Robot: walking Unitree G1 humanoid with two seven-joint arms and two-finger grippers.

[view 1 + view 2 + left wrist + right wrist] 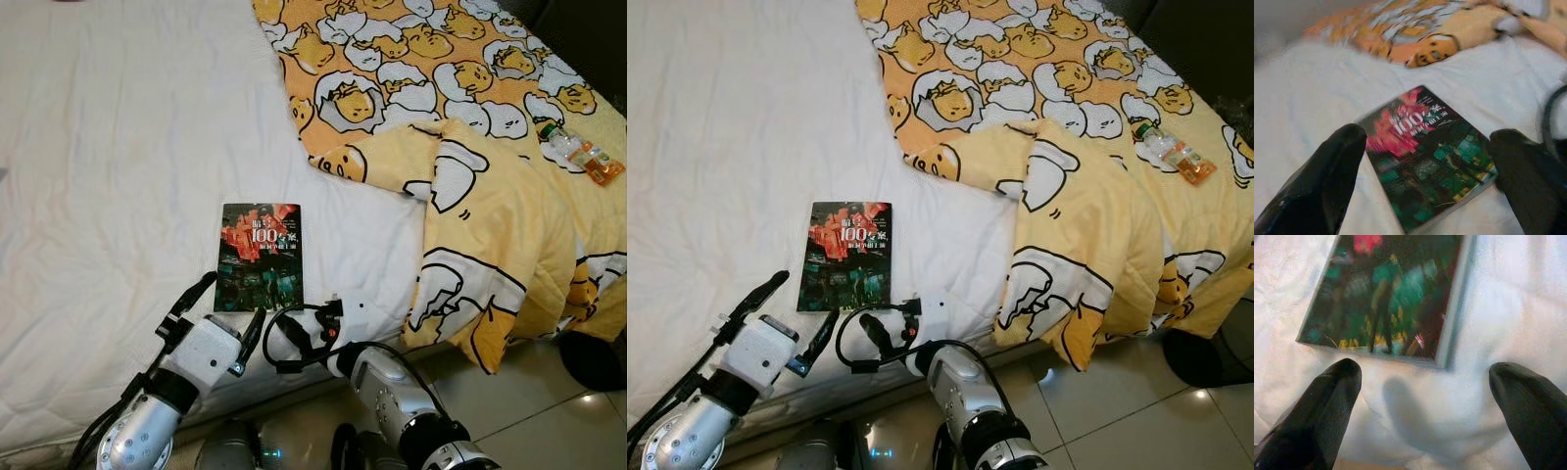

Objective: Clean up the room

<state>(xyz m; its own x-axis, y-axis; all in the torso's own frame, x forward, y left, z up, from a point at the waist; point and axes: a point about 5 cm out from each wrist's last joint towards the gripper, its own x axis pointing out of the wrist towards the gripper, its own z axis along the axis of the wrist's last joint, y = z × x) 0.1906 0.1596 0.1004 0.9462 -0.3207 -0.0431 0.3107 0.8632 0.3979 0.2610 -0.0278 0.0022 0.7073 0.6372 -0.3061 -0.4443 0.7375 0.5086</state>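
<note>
A dark book [260, 257] with a red and green cover and "100" in white lies flat on the white bed sheet [118, 147], near the bed's front edge. My left gripper [227, 315] is open just short of the book's near left corner. In the left wrist view its fingers [1337, 161] stand wide apart with the book [1425, 152] ahead between them. My right gripper [302, 328] is open at the book's near right corner, over the mattress edge. In the right wrist view the book's near edge [1400, 298] lies just beyond the spread fingertips [1337, 391].
A yellow and orange cartoon-egg blanket [441, 98] covers the bed's right side and hangs over the front edge. A plastic bottle [583, 152] with an orange label lies on it at the far right. Shiny floor tiles [529, 392] and a dark round object [593, 357] sit below.
</note>
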